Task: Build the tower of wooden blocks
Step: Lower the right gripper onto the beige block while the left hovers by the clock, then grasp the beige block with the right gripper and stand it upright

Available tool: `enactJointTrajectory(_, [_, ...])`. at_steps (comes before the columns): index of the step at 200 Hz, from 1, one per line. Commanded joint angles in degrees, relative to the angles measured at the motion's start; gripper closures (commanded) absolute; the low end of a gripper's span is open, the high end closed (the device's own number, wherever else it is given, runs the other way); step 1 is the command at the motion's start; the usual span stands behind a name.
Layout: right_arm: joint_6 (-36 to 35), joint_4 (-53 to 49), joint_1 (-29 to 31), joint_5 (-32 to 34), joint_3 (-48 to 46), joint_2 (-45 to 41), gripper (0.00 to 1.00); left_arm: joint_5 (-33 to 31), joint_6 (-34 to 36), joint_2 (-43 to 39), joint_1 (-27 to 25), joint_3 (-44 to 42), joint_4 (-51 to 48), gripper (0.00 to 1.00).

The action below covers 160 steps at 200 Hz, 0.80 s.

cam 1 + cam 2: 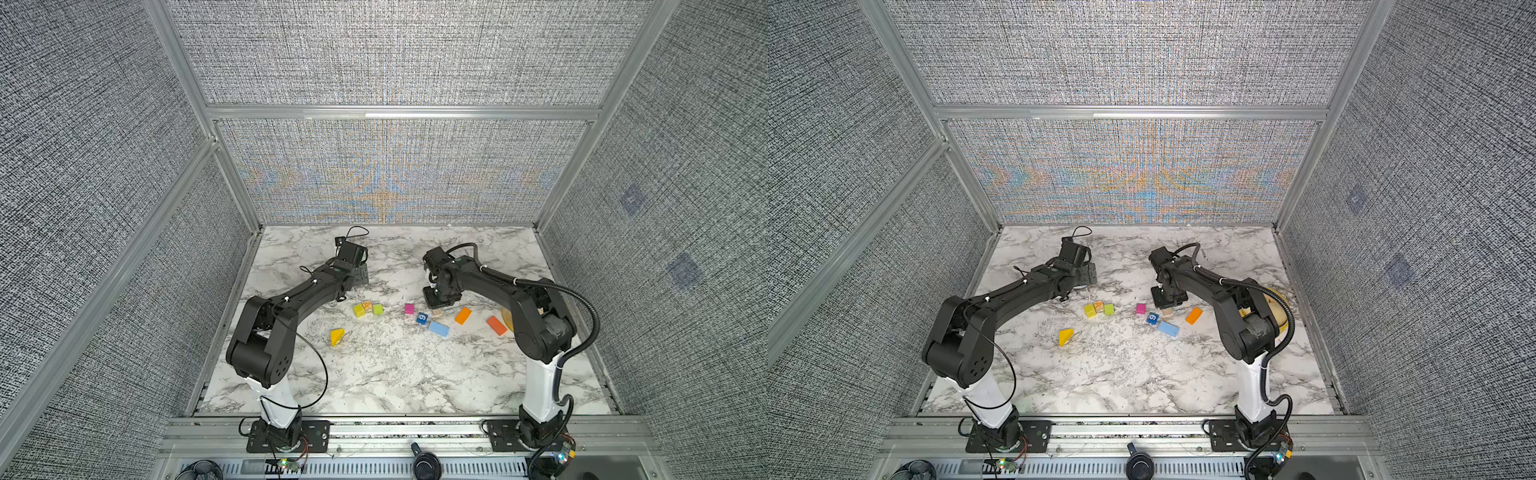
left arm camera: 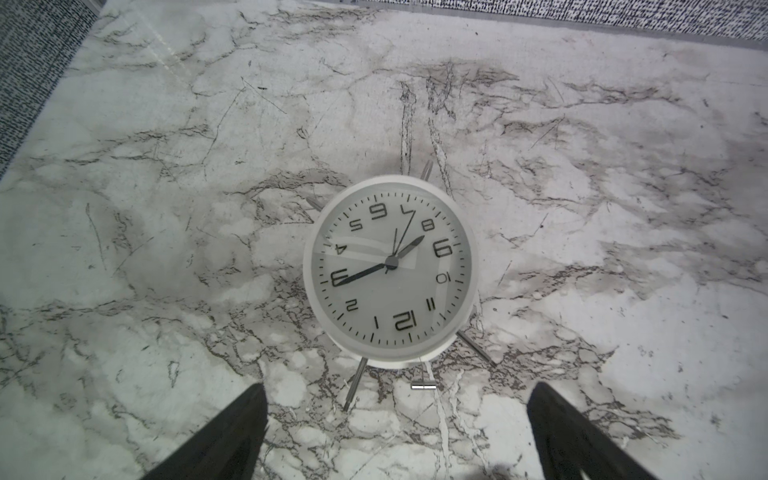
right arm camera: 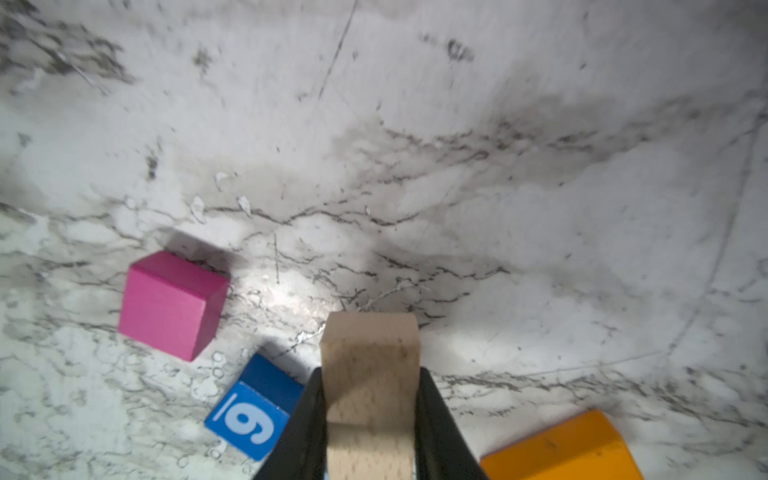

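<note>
Right gripper pinched on the tan block, one finger flat on each side, just right of table centre. Left gripper spread wide, holding nothing, over the white clock at 11 o'clock. Wood blocks: ten, unstacked, in a loose row across the marble table. Near to far: yellow wedge, light blue slab, orange-red slab, blue "9" cube, orange slab, tan block, yellow cube, green cube, magenta cube, orange-tan cube. One yellow bowl at 3 o'clock, behind the right arm, holds tan pieces.
</note>
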Motion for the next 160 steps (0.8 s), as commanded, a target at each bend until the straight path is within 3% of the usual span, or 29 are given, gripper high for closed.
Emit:
enactJointTrajectory(1, [2.3,-3.4,0.0,1.2,4.5,1.6,0.74,0.8,-0.9,-0.3,0.0,0.2,0.7,0.01])
enactJointTrajectory(87, [7.5,-11.6,-0.5,2.7,26.6,15.5,0.74,0.8,-1.1,-1.0,0.0,-0.5,0.8,0.01])
enactJointTrajectory(160, [9.5,-12.9,-0.5,4.0,31.7,21.0,0.71,1.1,-1.0,-0.5,0.0,-0.1,0.4,0.01])
